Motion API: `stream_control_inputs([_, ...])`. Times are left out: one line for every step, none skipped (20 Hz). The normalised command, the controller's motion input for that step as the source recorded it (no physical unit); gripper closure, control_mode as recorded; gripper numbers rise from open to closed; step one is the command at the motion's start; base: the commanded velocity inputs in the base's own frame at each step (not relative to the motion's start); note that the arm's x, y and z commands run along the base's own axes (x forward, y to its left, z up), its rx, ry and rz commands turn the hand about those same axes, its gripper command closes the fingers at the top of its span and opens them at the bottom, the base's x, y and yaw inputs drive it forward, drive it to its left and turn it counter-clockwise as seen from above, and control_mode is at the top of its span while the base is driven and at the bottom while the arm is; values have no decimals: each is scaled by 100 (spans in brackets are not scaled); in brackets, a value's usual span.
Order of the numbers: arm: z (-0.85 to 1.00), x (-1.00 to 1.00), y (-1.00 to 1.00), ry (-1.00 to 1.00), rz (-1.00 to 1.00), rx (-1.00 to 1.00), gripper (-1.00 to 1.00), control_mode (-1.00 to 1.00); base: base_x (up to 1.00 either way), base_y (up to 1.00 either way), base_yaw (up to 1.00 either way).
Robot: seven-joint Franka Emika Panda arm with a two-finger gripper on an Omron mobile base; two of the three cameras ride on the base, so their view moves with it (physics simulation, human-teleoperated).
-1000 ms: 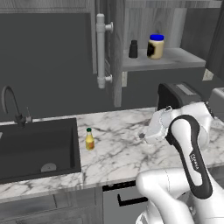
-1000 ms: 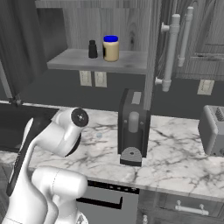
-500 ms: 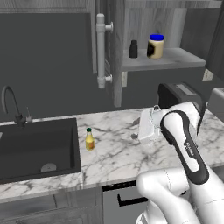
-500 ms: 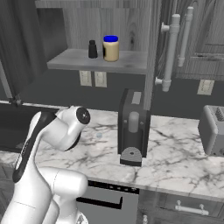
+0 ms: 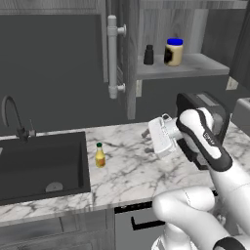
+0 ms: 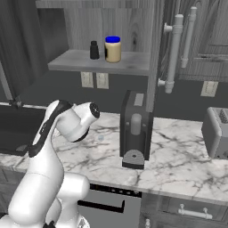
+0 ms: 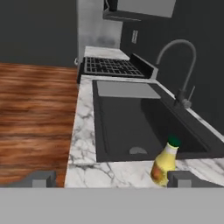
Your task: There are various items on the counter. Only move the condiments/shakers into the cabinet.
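Counter (image 5: pixel 132 171): a white marble slab with grey veins ran across the kitchen, with a dark sink (image 5: pixel 41 163) set into its left part and a curved tap (image 7: pixel 179 65) behind the sink
Cabinet (image 6: pixel 102 62): a grey wood-grain wall cabinet hung above the counter with its door swung open, a long pale bar handle (image 5: pixel 113 56) on the door edge and a grey shelf inside
Arm: the white robot arm rose from the base and bent over the counter, its hand held above the marble to the right of the sink
Coffee machine: a big black coffee machine stood on the counter below the cabinet, behind the arm in the left base view
Jar (image 5: pixel 173 52): a dark-and-cream jar with a blue lid stood upright on the cabinet shelf
Shaker (image 5: pixel 149 55): a small black shaker stood upright on the same shelf, just beside the jar on its left
Bottle (image 5: pixel 100 155): a small yellow bottle with a green cap stood upright on the counter, just beside the sink's right edge and apart from the hand
Gripper (image 7: pixel 109 179): spread wide and empty, pointed toward the sink; in the hand view the bottle stood just inside the right fingertip (image 7: pixel 181 178), with no contact that could be made out
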Motion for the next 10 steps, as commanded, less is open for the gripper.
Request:
stream_control_inputs([-19, 16, 21, -1, 15, 0, -100, -100, 0, 0, 0])
stream_control_inputs([-21, 11, 24, -3, 13, 0, -100, -100, 0, 0, 0])
stream_control_inputs([-26, 9, 27, -4, 12, 0, -100, -100, 0, 0, 0])
stream_control_inputs([-31, 8, 29, -4, 11, 0, -100, -100, 0, 0, 0])
stream_control_inputs([-36, 4, 34, -5, 9, 0, -100, -100, 0, 0, 0])
stream_control_inputs([-37, 3, 36, -6, 7, 0, -100, -100, 0, 0, 0])
stream_control_inputs([-37, 1, 36, -6, 6, 0, -100, -100, 0, 0, 0])
stream_control_inputs([-36, 0, 36, -5, 6, 0, -100, -100, 0, 0, 0])
stream_control_inputs([-36, 2, 36, -6, 5, 0, -100, -100, 0, 0, 0])
stream_control_inputs([-36, 3, 33, -5, 5, 0, -100, -100, 0, 0, 0])
